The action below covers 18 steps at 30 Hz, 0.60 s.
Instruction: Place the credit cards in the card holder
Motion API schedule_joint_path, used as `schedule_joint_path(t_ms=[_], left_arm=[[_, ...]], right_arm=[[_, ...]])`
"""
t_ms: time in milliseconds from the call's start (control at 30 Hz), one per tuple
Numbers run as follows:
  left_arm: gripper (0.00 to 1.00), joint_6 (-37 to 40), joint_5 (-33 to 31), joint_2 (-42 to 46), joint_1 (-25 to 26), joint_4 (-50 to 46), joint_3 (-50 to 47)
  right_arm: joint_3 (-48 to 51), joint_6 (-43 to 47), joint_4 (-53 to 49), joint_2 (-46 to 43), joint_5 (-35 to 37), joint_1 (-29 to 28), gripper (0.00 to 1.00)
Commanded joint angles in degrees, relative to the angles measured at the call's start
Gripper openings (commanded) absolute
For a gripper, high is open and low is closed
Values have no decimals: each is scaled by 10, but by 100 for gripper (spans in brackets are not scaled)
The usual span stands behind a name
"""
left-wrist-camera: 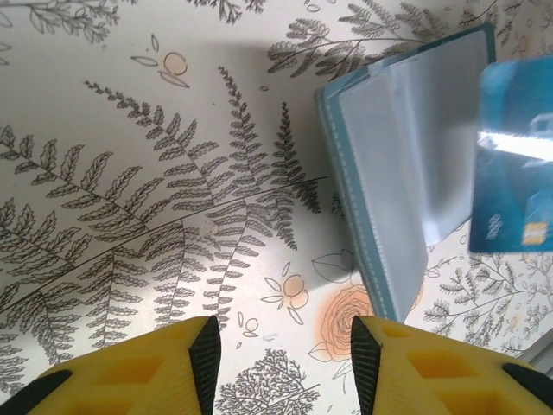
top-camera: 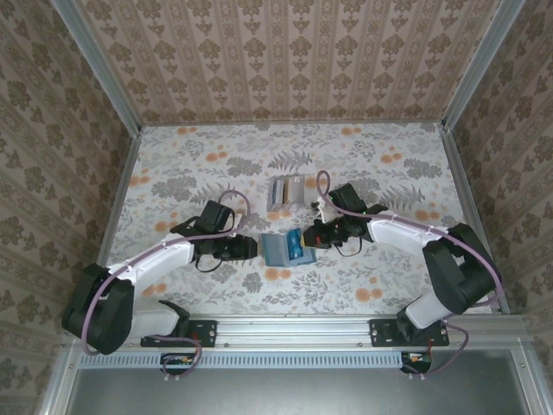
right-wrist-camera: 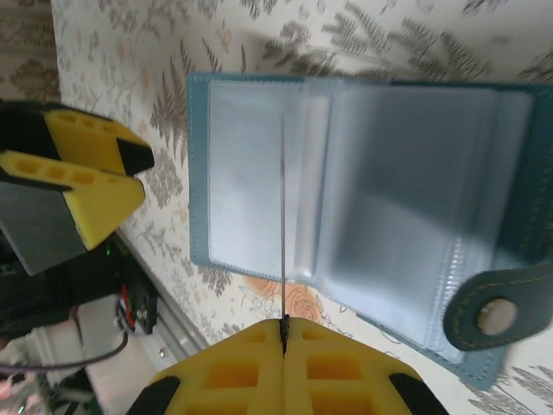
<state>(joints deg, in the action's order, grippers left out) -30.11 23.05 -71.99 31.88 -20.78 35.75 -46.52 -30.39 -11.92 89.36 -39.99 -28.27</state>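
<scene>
My right gripper (right-wrist-camera: 282,324) is shut on a blue credit card (left-wrist-camera: 518,156) and holds it upright over the open teal wallet (right-wrist-camera: 389,199). In the right wrist view the card (right-wrist-camera: 282,216) shows edge-on as a thin dark line. My left gripper (left-wrist-camera: 285,346) is open and empty, low over the table beside the wallet's (left-wrist-camera: 389,173) left edge. From above, both grippers, left (top-camera: 257,249) and right (top-camera: 304,237), flank the wallet (top-camera: 278,252). The clear greyish card holder (top-camera: 287,191) stands just behind them, with a yellowish strip in its slots.
The wallet's round snap tab (right-wrist-camera: 492,313) sticks out at its right side. The metal rail (top-camera: 294,330) with the arm bases runs along the near edge. Patterned walls close the table on three sides.
</scene>
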Motion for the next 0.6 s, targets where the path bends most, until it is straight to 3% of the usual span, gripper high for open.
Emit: schedule_joint_path(t_ms=[0, 267, 467, 567], left_arm=[[44, -17, 11, -11, 6, 12, 8], [33, -36, 29, -91, 27, 80, 18], [20, 3, -31, -119, 23, -4, 53], [14, 8, -29, -128, 16, -7, 51]], right_arm=[[-12, 24, -7, 46, -61, -2, 0], [-30, 23, 13, 104, -91, 1, 0], [-40, 7, 25, 116, -106, -1, 0], [-41, 9, 22, 117, -95, 0, 0]])
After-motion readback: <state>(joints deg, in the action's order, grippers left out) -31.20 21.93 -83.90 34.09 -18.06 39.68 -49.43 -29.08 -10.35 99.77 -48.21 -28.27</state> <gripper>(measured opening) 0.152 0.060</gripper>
